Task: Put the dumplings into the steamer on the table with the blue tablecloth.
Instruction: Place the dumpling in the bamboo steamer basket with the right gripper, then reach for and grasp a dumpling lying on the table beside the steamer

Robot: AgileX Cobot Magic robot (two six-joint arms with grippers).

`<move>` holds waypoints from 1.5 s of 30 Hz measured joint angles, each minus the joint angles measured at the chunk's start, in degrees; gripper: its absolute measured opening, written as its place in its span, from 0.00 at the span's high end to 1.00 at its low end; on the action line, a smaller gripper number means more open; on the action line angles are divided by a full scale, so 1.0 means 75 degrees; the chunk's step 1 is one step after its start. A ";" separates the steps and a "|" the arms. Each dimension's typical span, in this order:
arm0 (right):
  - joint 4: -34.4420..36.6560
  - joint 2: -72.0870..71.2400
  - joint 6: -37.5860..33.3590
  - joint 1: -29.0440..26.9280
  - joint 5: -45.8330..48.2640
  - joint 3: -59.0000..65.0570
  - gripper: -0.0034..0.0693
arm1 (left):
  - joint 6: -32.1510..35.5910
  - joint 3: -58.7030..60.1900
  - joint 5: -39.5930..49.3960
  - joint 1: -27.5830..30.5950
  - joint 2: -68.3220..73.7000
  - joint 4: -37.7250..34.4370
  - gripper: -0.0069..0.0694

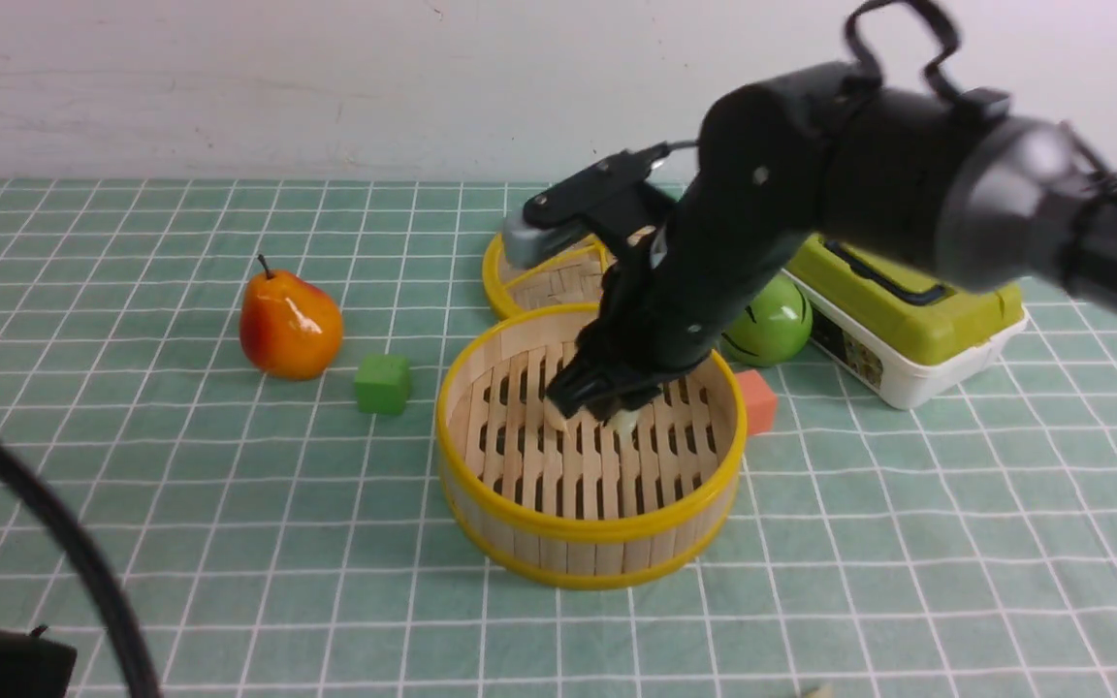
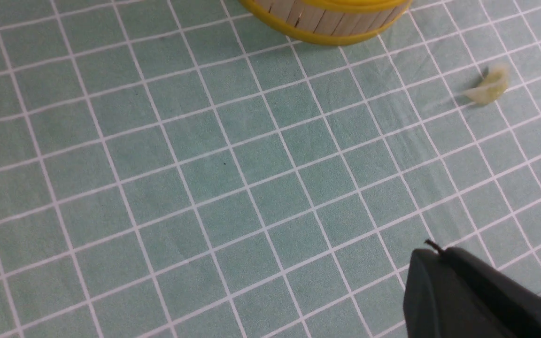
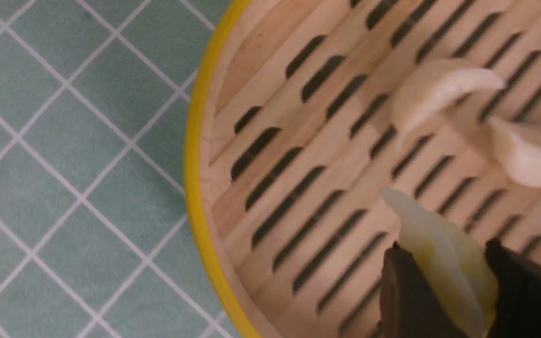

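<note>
Right wrist view showed the right hand (image 3: 444, 245) closed on a pale greenish crescent dumpling (image 3: 432, 225). Its two dark fingers pressed either side, low over the slatted floor of the round bamboo steamer with yellow rims (image 3: 195, 155). Two cream-white pleated dumplings (image 3: 439, 89) lay on the slats just beyond it, near each other. A fourth dumpling (image 2: 489, 87) lay outside on the teal grid-lined tablecloth (image 2: 204, 188) covering the surface, apart from the steamer. The left hand (image 2: 432, 263) was closed, holding nothing, above the cloth. Around the steamer stood a red-orange pear (image 1: 289, 325), a green cube (image 1: 383, 384) and an orange cube (image 1: 757, 400).
</note>
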 joint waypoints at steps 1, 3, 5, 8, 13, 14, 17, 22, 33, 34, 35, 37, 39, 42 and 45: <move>0.0000 0.0289 0.0112 0.0062 -0.0074 -0.0104 0.67 | 0.0000 0.0170 0.0006 0.0000 -0.0233 0.0000 0.93; 0.0000 0.0542 0.0262 0.0107 -0.0150 -0.0196 0.67 | 0.0000 0.0289 0.0006 0.0000 -0.0390 0.0000 0.93; -0.0007 0.0987 0.0617 0.0134 -0.0263 -0.0347 0.67 | -0.0030 0.0565 -0.0007 0.0000 -0.0582 0.0000 0.93; -0.0007 0.1253 0.0869 0.0134 -0.0316 -0.0391 0.61 | -0.0038 0.0716 -0.0007 0.0000 -0.0612 0.0000 0.93; -0.0006 0.1373 0.1296 0.0134 0.0066 -0.0581 0.37 | -0.0053 0.0741 -0.0049 0.0000 -0.0604 0.0000 0.93; -0.0006 0.1363 0.1307 0.0134 0.0358 -0.0645 0.34 | -0.0053 0.0741 -0.0049 0.0000 -0.0604 0.0007 0.93; -0.0006 0.1159 0.1286 0.0134 0.1135 -0.0782 0.27 | -0.0053 0.0741 -0.0049 0.0000 -0.0604 0.0007 0.92; -0.0006 -0.0077 0.0891 0.0159 0.2484 -0.0756 0.26 | -0.0053 0.0741 -0.0233 0.0000 -0.0604 0.0007 0.92; -0.0023 -0.3916 0.2499 0.0159 0.1130 0.4246 0.33 | 0.0317 0.0741 -0.0139 0.0000 -0.0604 -0.0002 0.92; -0.0044 -0.4105 0.2741 0.0159 0.0758 0.4723 0.33 | 0.0324 0.0741 -0.0155 0.0000 -0.0604 -0.0002 0.92; -0.0102 -0.4200 0.2881 0.0159 0.0471 0.5063 0.33 | 0.0333 0.0741 -0.0163 0.0000 -0.0604 -0.0002 0.92; -0.0249 -0.4263 0.2862 0.0159 0.0013 0.5594 0.33 | 0.0339 0.0741 -0.0172 0.0000 -0.0604 -0.0002 0.92; -0.0478 -0.4211 0.2163 0.0159 -0.0324 0.5971 0.33 | 0.0339 0.0741 -0.0172 0.0000 -0.0604 -0.0017 0.92; -0.0566 -0.4140 0.1078 0.0159 -0.0457 0.6009 0.33 | 0.0341 0.0741 -0.0164 0.0000 -0.0604 -0.0032 0.92; -0.0524 -0.3962 -0.0777 0.0159 -0.0634 0.6009 0.33 | 0.0341 0.0741 -0.0105 0.0000 -0.0604 -0.0041 0.92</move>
